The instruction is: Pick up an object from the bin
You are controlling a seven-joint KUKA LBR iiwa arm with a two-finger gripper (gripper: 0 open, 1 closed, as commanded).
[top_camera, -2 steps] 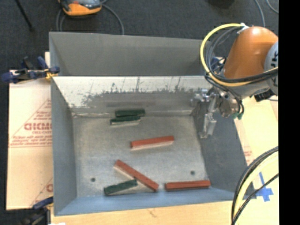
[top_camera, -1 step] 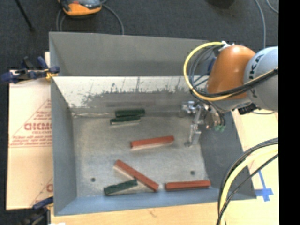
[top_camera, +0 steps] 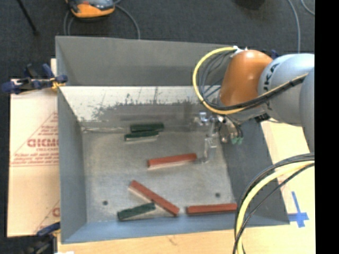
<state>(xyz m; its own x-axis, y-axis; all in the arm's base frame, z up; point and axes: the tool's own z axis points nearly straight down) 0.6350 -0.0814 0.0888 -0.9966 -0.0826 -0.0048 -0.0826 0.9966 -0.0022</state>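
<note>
The red bar [top_camera: 171,161] in the middle of the bin [top_camera: 71,157] is being judged the likeliest target. It is lying flat, its long axis running left to right, and its right end is being approached by the hand [top_camera: 207,155], which is hanging just beside it. Whether the hand is wide or narrow cannot be told. Two green bars [top_camera: 144,131] are lying near the back wall, and crossed bars [top_camera: 153,198] and a front red bar [top_camera: 211,209] are lying well apart, so nothing is blocking the way.
</note>
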